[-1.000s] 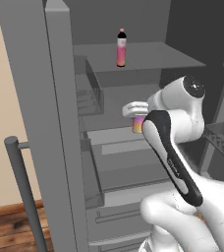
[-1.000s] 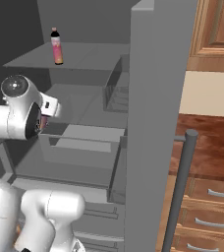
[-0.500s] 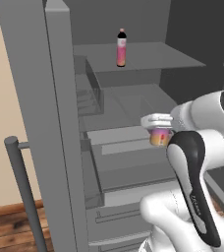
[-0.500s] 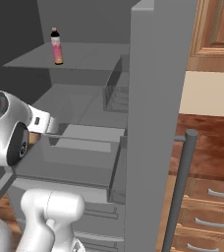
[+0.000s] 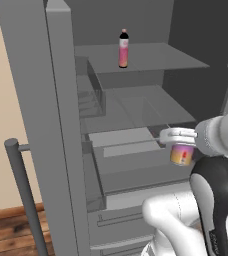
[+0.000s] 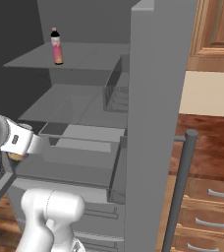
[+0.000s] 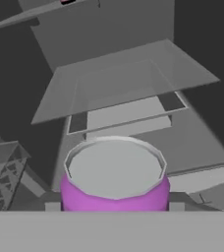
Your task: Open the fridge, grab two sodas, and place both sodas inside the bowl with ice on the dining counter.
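the fridge [image 5: 41,100] stands open in front of me, its grey door swung out to the side with the long bar handle [image 5: 23,195] rising near the wooden floor [image 5: 6,225]. up on the top shelf [image 5: 151,57] the slim pink bottle [image 5: 123,48] with its pink cap stands upright and alone, well back from the arm; from the other side it sits a little left of the middle of that same shelf [image 6: 56,46]. the robot's gripper [image 5: 178,145] is out in front of the lower shelves, and it is clamped on the short can [image 5: 181,154], which hangs just below the white hand, upright, purple-pink up top with a yellowish band lower down. the can is off the shelves, held in the air just in front of the pull-out drawer [image 5: 131,165] and a little to its right. looking along the hand, the can's grey lid and purple side [image 7: 115,179] sit right at the bottom, close against the gripper, with the glass shelves [image 7: 124,78] of the fridge spread out beyond it. from the right-hand side the white wrist [image 6: 18,142] reaches across at the left edge, and a sliver of the can [image 6: 14,157] peeks out under it. brown wooden drawers [image 6: 207,211] with metal pulls stand past the open door [image 6: 155,123] on the right.
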